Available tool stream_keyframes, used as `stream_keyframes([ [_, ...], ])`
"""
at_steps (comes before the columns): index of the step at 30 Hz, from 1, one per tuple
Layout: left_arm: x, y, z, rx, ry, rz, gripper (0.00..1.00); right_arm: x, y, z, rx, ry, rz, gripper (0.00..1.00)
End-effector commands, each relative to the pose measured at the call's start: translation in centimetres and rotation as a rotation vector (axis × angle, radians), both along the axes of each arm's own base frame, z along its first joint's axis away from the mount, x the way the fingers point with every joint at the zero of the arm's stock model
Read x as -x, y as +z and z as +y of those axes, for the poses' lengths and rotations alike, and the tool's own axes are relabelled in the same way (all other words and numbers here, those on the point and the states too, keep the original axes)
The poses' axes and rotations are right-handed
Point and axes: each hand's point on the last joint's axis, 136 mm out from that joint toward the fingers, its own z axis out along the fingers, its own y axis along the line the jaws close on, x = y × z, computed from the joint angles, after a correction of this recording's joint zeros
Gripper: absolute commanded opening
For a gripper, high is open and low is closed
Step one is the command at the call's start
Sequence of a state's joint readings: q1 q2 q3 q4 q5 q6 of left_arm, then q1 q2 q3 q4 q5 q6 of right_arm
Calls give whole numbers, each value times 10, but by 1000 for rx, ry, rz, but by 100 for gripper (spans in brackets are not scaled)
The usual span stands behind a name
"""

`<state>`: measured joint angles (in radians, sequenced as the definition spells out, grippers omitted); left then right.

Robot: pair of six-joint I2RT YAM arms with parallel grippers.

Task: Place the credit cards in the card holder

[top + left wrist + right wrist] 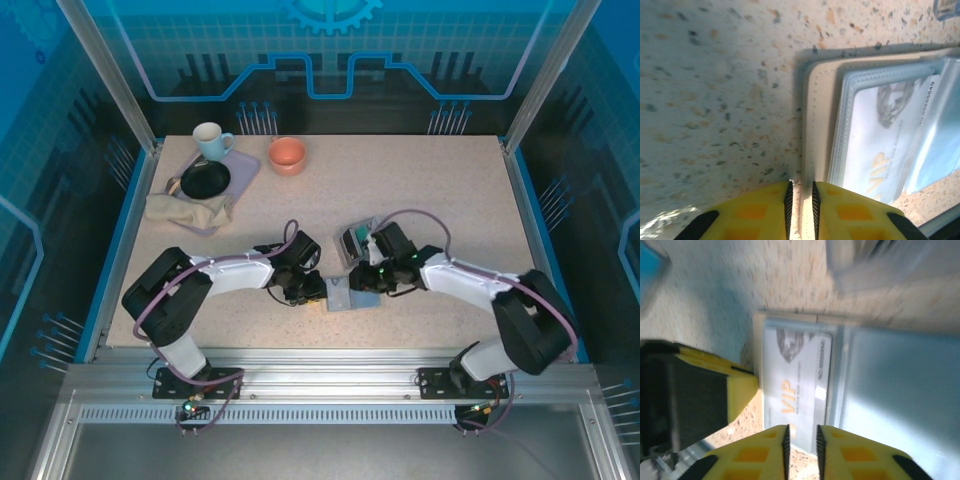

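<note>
The card holder [345, 297] lies open on the table near the front edge, between my two grippers. Its beige border [817, 125] frames grey-blue clear pockets [890, 390]. One whitish credit card [880, 145] with gold "VIP" lettering sits inside a pocket [795, 385]. My left gripper [800, 200] is slightly open astride the holder's beige left edge, and one of its fingers [740, 385] shows at that edge. My right gripper [802, 445] hovers over the card's near end, jaws a narrow gap apart with nothing pinched. In the top view the left gripper [316, 290] and right gripper [360, 282] flank the holder.
A clear plastic box [353, 243] holding teal cards stands just behind the holder, close to the right arm. At the back left a tray [240, 175] carries a black plate [205, 180], a mug [210, 140] and a cloth [185, 208]. An orange bowl [287, 154] sits beside it.
</note>
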<state>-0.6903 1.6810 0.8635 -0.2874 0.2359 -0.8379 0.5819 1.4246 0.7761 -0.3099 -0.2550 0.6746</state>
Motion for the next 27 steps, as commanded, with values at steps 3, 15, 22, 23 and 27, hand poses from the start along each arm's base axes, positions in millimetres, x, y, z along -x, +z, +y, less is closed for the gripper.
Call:
stream_keyframes([
  [3,-12,19,21,-93,58,-90,27,-44,58,-59,313,-19,-243,35],
  [15,-65,56,22,42,219,-173,48,-96,46,-17,584,225,-247,38],
  [22,-81,58,22,135,294,-148,54,-106,16,0,657,248,-190,36],
  [23,-81,58,23,133,298,-145,54,-107,15,1,665,251,-194,36],
  [27,-78,51,29,124,318,-128,55,-114,6,-4,769,252,-200,36],
])
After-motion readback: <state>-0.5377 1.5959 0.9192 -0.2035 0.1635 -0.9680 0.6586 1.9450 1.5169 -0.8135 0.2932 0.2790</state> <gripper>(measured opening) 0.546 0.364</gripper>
